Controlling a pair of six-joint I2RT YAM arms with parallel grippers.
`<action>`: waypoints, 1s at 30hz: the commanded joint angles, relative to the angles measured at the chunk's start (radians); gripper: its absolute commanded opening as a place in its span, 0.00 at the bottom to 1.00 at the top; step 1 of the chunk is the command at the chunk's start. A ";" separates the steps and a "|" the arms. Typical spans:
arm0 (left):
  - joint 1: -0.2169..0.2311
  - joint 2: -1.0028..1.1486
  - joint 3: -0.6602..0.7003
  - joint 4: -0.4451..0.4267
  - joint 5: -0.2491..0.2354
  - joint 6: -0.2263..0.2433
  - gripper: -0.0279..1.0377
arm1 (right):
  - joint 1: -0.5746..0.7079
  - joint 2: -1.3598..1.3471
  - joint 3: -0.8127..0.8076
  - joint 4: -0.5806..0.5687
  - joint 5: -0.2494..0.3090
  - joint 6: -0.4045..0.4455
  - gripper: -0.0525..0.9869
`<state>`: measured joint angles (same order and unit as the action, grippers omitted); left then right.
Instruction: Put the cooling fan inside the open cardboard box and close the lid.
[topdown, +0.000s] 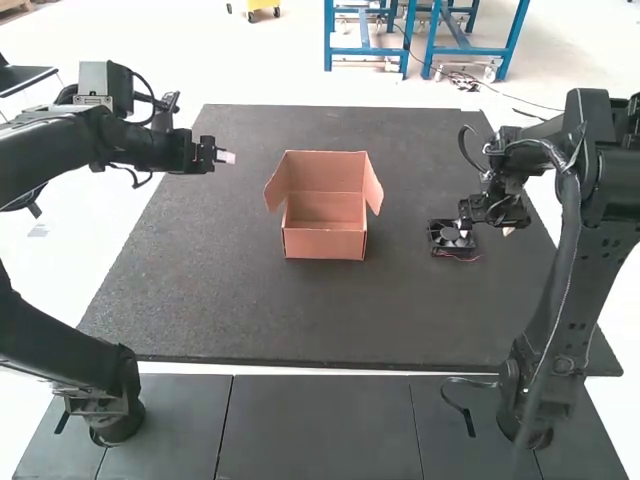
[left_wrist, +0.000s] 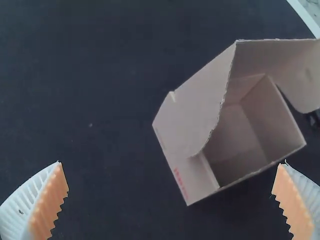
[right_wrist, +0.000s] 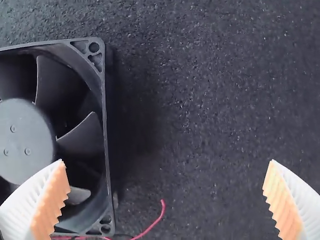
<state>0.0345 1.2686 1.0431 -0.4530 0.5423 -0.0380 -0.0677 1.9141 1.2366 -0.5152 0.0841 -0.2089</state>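
R tool (right_wrist: 165, 200) spread over fan (right_wrist: 55, 135) edge, seemingly not touching; box (topdown: 325, 215) lid up.

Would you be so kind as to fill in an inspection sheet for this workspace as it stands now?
Surface: dark mat, lying flat.
Job's things: cardboard box mid-mat, flaps up, nothing inside; cooling fan flat on the mat to the box's right, outside it.
Clutter: nothing seen.
Grippers: left gripper open, in the air left of the box; right gripper open, low over the fan, not closed on it.
Cables: thin red wire lying beside the fan.
Surroundings: blue metal stands and a small yellow cart beyond the mat.
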 joint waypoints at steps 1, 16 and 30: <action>0.007 -0.025 0.049 0.005 -0.005 0.010 0.93 | 0.009 0.022 0.041 -0.006 -0.010 0.020 0.91; 0.008 -0.025 0.063 0.005 -0.005 0.007 0.93 | 0.009 0.071 0.095 -0.022 -0.007 0.039 0.91; 0.008 -0.025 0.075 0.010 -0.005 0.007 0.93 | -0.007 0.103 0.104 -0.059 0.029 0.036 0.91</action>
<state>0.0345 1.2686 1.0653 -0.4515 0.5419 -0.0380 -0.0677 1.9900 1.3212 -0.5617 0.0868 -0.1787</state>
